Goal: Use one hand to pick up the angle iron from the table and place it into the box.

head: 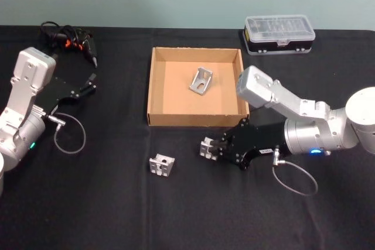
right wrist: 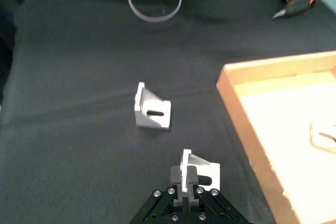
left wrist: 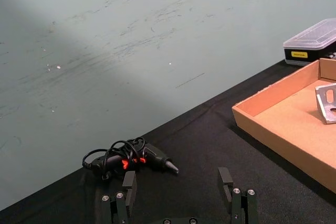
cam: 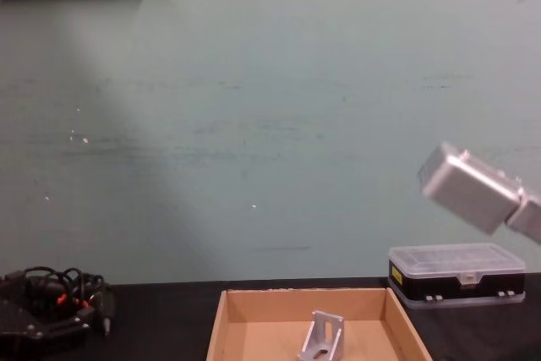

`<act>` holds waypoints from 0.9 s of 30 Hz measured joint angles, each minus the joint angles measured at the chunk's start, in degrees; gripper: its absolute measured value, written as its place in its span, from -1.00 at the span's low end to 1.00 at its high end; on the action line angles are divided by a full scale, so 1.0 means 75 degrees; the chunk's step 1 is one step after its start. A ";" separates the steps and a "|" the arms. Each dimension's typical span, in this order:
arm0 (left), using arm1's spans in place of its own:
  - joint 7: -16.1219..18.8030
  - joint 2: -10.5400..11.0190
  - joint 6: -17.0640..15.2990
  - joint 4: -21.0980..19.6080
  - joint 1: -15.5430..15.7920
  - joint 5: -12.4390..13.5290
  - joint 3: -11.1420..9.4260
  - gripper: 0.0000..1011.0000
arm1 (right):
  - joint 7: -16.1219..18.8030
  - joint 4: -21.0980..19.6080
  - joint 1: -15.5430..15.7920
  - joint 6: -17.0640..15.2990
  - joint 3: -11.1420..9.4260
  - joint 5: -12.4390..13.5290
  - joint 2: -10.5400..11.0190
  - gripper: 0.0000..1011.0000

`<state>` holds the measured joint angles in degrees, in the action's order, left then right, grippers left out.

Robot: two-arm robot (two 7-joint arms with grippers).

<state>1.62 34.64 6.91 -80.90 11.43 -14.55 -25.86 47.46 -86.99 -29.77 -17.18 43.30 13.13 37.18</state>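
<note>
just in front of the box's [head: 196, 120] near wall, the right hand [head: 210, 149] pinches an angle iron [right wrist: 202, 169] between its fingers. a second angle iron [head: 162, 166] lies on the table [head: 105, 215] nearby, a third one [head: 201, 80] sits inside the box. the left hand [head: 89, 84] rests spread at the table's left side.

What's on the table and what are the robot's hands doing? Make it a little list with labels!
Right gripper: shut on the held angle iron, just in front of the box
Left gripper: open, parked at the table's left
Box: holds the boxed angle iron
Loose angle iron: on the table, in front of the box
Far right: clear-lidded case
</note>
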 joint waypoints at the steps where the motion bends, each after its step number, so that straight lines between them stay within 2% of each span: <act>1: 0.0000 0.0000 0.0000 0.0000 0.0000 -0.0001 0.0000 1.00 | -0.0018 -0.0055 0.0010 0.0006 -0.0054 0.0097 0.0009 -0.89; 7: 0.0000 0.0000 0.0000 0.0000 0.0000 0.0000 0.0000 1.00 | -0.0203 -0.0404 0.0011 -0.0051 -0.0379 0.0603 0.0039 -0.89; 8: 0.0000 0.0000 0.0000 0.0000 0.0000 -0.0001 0.0000 1.00 | -0.0203 -0.0404 0.0011 -0.0051 -0.0379 0.0603 0.0039 -0.89; 11: 0.0000 0.0000 0.0000 0.0000 0.0000 0.0000 0.0001 1.00 | -0.0420 -0.0525 -0.0077 -0.0187 -0.0582 0.0880 0.0004 -0.89; 14: 0.0000 0.0000 0.0000 0.0000 0.0000 0.0000 0.0000 1.00 | -0.0557 -0.0505 -0.0166 -0.0293 -0.0681 0.1000 -0.0058 -0.89; 15: 0.0000 0.0000 0.0000 0.0000 0.0000 0.0000 0.0000 1.00 | -0.0709 -0.0348 -0.0323 -0.0421 -0.0766 0.1101 -0.0157 -0.89; 16: 0.0001 0.0000 0.0000 0.0000 0.0000 0.0000 0.0000 1.00 | -0.0709 -0.0348 -0.0323 -0.0421 -0.0766 0.1101 -0.0157 -0.89; 21: 0.0000 0.0000 0.0000 0.0000 0.0000 0.0000 0.0001 1.00 | -0.1006 0.0353 -0.0888 -0.0763 -0.0749 0.1059 -0.0449 -0.89; 27: 0.0000 0.0000 0.0000 0.0000 0.0000 0.0000 0.0001 1.00 | -0.1027 0.1245 -0.1496 -0.1010 -0.0385 0.0629 -0.0698 -0.89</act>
<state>1.62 34.65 6.91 -80.90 11.43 -14.55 -25.86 39.76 -77.66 -40.99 -24.76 40.42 17.85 31.94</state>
